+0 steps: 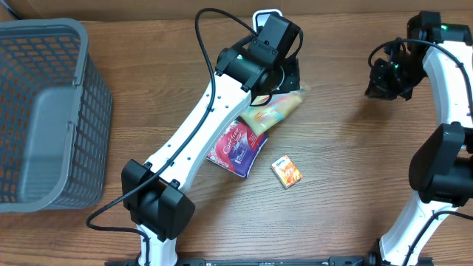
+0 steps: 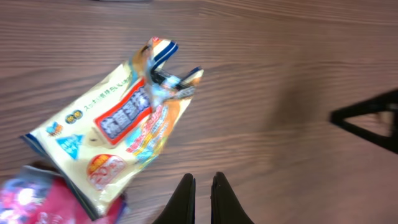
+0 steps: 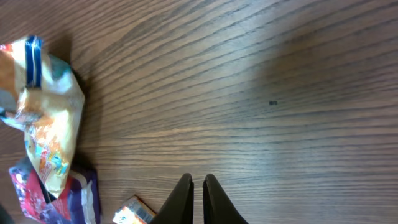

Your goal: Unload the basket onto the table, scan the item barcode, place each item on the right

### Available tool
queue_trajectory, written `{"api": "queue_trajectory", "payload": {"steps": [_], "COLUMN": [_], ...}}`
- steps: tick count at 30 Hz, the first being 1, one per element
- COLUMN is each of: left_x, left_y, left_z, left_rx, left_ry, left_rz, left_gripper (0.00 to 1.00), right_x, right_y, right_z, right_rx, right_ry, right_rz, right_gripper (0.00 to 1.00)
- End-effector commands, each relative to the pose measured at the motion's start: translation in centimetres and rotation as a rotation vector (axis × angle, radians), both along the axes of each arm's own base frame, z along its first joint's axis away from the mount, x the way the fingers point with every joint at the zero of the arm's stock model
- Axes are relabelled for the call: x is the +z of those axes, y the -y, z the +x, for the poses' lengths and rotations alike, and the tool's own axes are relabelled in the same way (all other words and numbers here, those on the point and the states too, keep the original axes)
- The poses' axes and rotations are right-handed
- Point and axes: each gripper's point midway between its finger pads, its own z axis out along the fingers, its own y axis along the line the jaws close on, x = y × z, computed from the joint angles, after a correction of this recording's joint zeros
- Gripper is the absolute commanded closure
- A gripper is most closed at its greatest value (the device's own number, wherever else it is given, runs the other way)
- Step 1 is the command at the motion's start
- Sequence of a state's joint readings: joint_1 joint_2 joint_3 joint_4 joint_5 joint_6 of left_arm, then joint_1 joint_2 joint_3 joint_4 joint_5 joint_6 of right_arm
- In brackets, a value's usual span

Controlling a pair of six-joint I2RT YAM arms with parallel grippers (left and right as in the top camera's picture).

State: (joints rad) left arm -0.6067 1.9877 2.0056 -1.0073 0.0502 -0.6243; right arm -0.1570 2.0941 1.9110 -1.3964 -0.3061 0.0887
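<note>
Left wrist view: left gripper (image 2: 202,180), pressed together and empty like right gripper (image 3: 198,180), hangs by far end of bag (image 2: 112,137); best spread, then pinch an edge, barcode unhidden.

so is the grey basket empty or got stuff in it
Empty, as far as shows: the overhead view looks into the basket and finds a bare grey floor; its left edge is out of frame.

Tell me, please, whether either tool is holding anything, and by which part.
Nothing is held: the left tool is shut and empty near the yellow snack bag, and the right tool is empty too.
</note>
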Motion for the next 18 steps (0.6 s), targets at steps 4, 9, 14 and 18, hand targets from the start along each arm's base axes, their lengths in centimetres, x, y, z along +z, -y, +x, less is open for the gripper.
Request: {"api": "queue_trajectory", "payload": {"steps": [4,9,14,18], "left_x": [1.5,1.2,0.1,-0.7], "left_y": [-1.2,-4.5,-9.1,-13.0], "left_z": [0.1,1.4,1.8,1.6], "left_rx": [0.016,0.168,0.274,0.347], "left_ry": [0.091,0.036,-0.08,-0.151], "left_rz": [0.103,0.081,0.062,0.104], "left_gripper": [0.96,0.84,0.69,0.41], "right_x": [1.2,2.0,2.1,2.4], "right_y": [-0.5,-3.7,-7.5,-11.0], "right_z": [0.8,1.0,1.9,3.5], "right_rx": [0.011,0.13,0.179,0.134], "right_ry": [0.048,0.1,0.131,0.171], "right_rz": [0.039,0.141,0.146,0.165], "right_gripper": [0.84,0.72,0.39,0.06]}}
